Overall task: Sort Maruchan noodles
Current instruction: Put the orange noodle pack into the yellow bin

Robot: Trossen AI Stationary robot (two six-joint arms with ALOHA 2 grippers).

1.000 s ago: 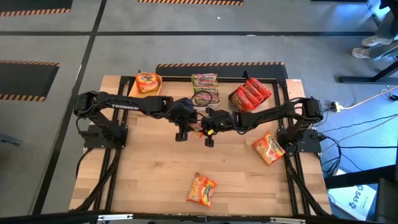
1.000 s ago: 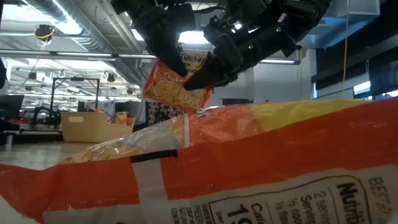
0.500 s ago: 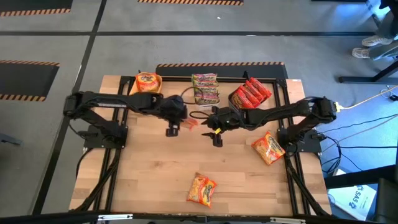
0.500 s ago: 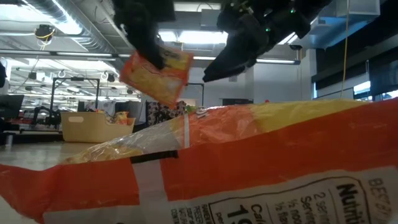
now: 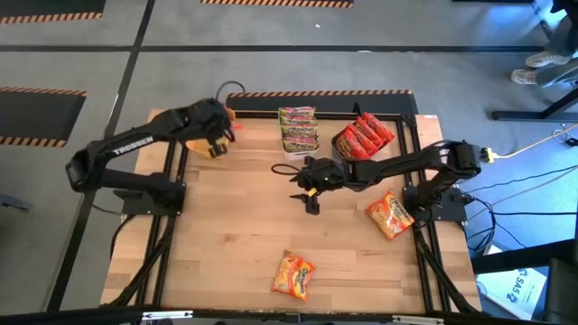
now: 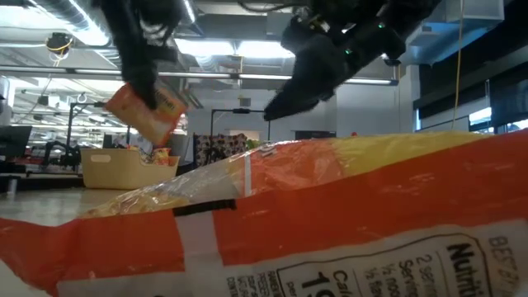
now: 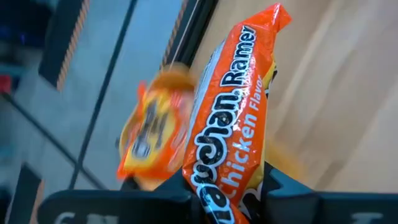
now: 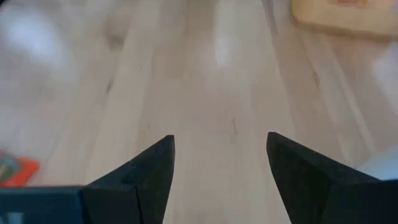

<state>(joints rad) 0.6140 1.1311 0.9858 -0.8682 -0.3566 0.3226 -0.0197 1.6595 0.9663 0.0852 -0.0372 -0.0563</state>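
At the upper left of the surface (image 5: 226, 271), the left tool (image 5: 218, 144) pinches an orange chicken packet (image 7: 233, 124) by one end above the orange pile (image 7: 152, 134); that hold could slip, while the right tool (image 5: 307, 191) hangs open and empty mid-frame.

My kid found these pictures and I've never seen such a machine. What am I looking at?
It is a robot with two dark arms bolted to a wooden table, each ending in a two-finger pincer. One camera looks down from above, one sits at table height, and one rides on each wrist. The left pincer is shut on an orange noodle packet, over the far left corner. The right pincer is open and empty near the middle. Green packets and red packets lie in piles at the far edge; two orange packets lie loose nearer.
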